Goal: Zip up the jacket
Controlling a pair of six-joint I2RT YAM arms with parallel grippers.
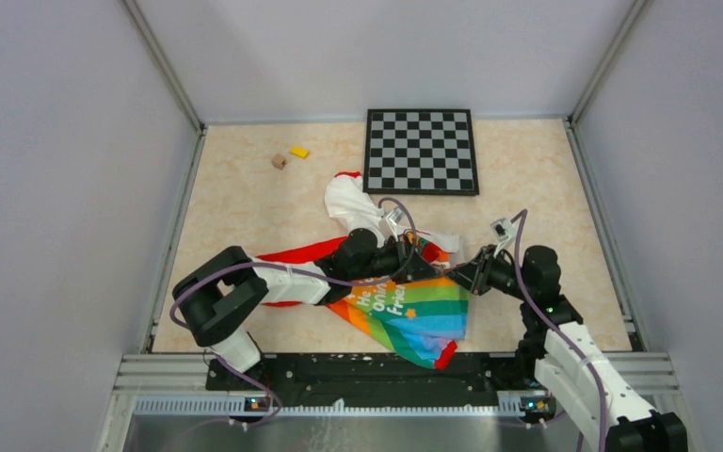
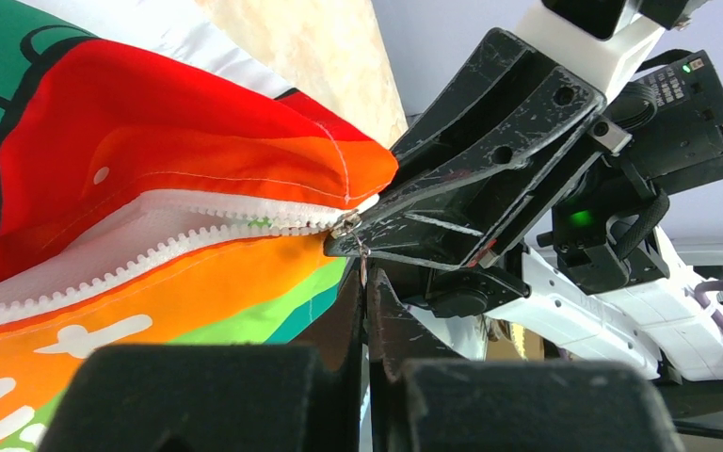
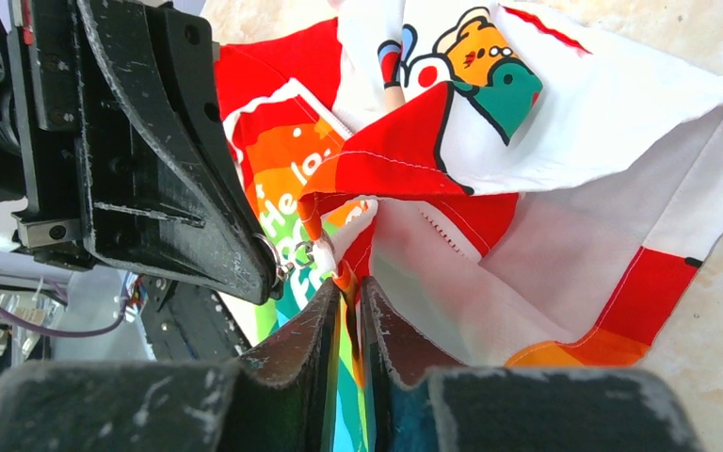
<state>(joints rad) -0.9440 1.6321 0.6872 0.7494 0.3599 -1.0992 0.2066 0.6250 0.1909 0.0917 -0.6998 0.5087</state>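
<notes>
Beige marbled table [image 1: 245, 207] fills the enclosure floor. From the left wrist, the left gripper [image 2: 367, 287] is pinched shut on the thin zip pull [image 2: 362, 264], with white zipper teeth [image 2: 151, 256] running off to its left. The right wrist shows the right gripper [image 3: 350, 294] clamped on the jacket [image 3: 565, 141] hem just beside the slider, with white letters "He" and "Fr" legible. Overhead, the jacket lies under both grippers; beyond them sits a checkerboard [image 1: 422, 151]
</notes>
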